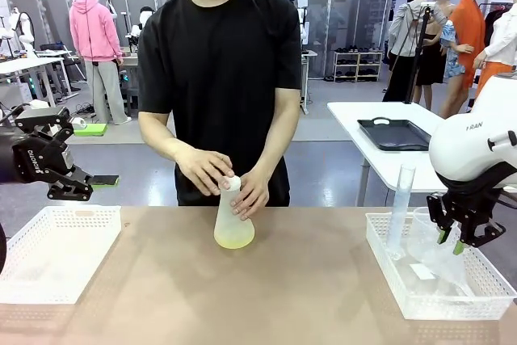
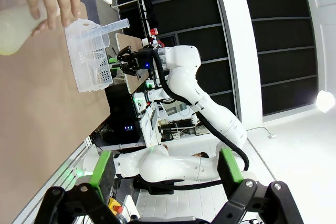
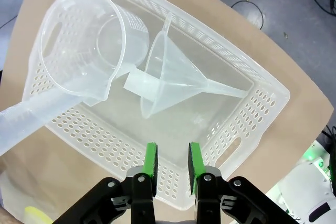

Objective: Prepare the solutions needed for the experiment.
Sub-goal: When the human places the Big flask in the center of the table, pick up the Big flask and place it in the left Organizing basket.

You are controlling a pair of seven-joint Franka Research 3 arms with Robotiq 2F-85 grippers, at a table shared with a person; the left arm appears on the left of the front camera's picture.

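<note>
At mid-table, the person's hands (image 1: 206, 171) steady the flask (image 1: 233, 216) holding the solutions (image 1: 234, 237), looks like capping.
Left gripper (image 1: 83, 187) wide open, empty, parked aside; right gripper (image 3: 170, 158) narrowed on nothing, over the funnel (image 3: 168, 72) basket (image 3: 252, 114).

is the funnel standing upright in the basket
No, the funnel lies on its side in the basket, beside the beaker.

a funnel (image 3: 170, 74), beaker (image 3: 79, 40) and leaning cylinder (image 3: 26, 124) sit in the white perforated basket (image 3: 265, 103).
</note>
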